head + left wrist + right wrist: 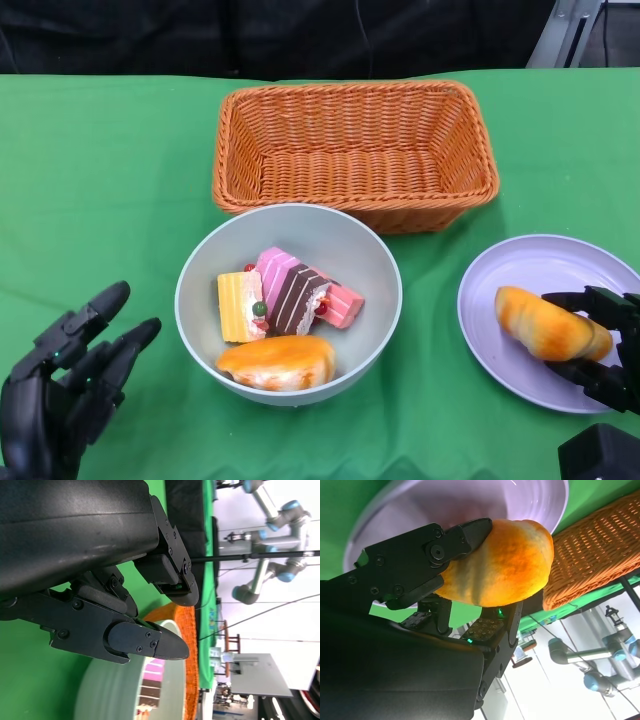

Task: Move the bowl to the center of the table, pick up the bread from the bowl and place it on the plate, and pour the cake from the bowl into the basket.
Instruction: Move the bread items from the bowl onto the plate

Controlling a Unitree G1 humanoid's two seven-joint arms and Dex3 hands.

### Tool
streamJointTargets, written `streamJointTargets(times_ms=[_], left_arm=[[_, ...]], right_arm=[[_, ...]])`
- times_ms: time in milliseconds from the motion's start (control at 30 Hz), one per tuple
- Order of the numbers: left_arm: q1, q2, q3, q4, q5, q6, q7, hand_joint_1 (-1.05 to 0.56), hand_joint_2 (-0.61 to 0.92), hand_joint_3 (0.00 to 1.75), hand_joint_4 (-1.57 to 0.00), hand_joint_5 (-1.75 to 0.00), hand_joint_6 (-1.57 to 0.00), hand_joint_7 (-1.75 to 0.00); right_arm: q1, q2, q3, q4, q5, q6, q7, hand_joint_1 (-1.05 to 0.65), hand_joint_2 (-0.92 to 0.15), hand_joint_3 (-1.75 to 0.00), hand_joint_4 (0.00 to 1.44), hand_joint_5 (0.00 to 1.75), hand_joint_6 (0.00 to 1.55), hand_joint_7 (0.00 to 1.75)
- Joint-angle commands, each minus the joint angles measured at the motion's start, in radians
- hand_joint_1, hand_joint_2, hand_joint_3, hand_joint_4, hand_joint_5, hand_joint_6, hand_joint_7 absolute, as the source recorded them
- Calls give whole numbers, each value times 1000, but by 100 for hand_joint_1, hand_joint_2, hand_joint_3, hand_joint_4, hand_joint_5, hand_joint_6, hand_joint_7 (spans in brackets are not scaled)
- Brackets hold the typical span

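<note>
– Where is the bread?
– One bread (548, 324) is held by the right robot hand (601, 345) over the plate (530, 270); another (with the cake (290, 292)) lies in the bowl (340, 240), near the basket (355, 150).
– The left robot hand (70, 375)?
– Wide, holding nothing, beside the bowl.

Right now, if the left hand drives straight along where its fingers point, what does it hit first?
Most likely the bowl. The left hand is open, holding nothing, fingers aimed up and right toward the bowl's near-left rim; the left wrist view shows that rim just past the fingertips. Height is unclear, so it might pass over the rim.
</note>
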Motion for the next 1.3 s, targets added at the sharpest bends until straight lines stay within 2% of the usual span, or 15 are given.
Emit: streamJointTargets(times_ms=[33, 267, 467, 567, 633, 767, 967, 1033, 1133, 1300], left_arm=[[3, 4, -3, -31, -1, 23, 11, -61, 92, 13, -94, 0, -83, 0], [6, 0, -11, -53, 15, 39, 36, -60, 92, 13, -95, -1, -84, -1], [11, -3, -17, -63, 25, 44, 55, -62, 92, 13, -96, -1, -85, -1], [11, -2, -18, -63, 29, 40, 59, -61, 92, 13, -96, -1, -85, -1], [12, -2, -18, -61, 30, 39, 59, -61, 92, 13, -96, -1, -84, 0], [11, -3, -16, -60, 22, 41, 52, -61, 92, 13, -96, 0, -85, 0], [10, -4, -17, -57, 13, 43, 45, -60, 92, 13, -95, 0, -84, 0], [12, -5, -17, -58, 12, 45, 46, -60, 92, 13, -96, 0, -84, 0], [11, -4, -16, -55, 11, 44, 45, -60, 92, 13, -96, 0, -85, 0], [8, -2, -15, -46, 14, 38, 47, -61, 92, 12, -95, 0, -85, 0]], right_arm=[[-11, -35, 22, 14, -9, 1, -43, -20, -79, 0, 90, 90, 95, 47], [-30, -43, 78, 46, -46, 49, -106, -22, -79, 0, 91, 93, 96, 46], [-38, -50, 103, 58, -43, 82, -70, -23, -80, 0, 86, 93, 93, 43], [-37, -56, 114, 54, -37, 117, -7, -34, -81, 0, 83, 78, 93, 23], [-31, -60, 116, 43, -24, 134, 38, -42, -79, 0, 84, 57, 92, 8], [-20, -64, 121, 15, -16, 167, 80, -47, -77, 0, 87, 35, 89, 1], [3, -68, 117, -41, 9, 213, 167, -58, -79, -1, 72, 8, 68, 0], [13, -69, 115, -63, 17, 222, 193, -65, -80, -1, 64, 2, 56, 0], [29, -72, 109, -97, 33, 231, 228, -74, -81, -1, 51, 0, 41, 0], [47, -74, 102, -134, 54, 231, 264, -83, -84, -1, 38, 0, 25, 0]])
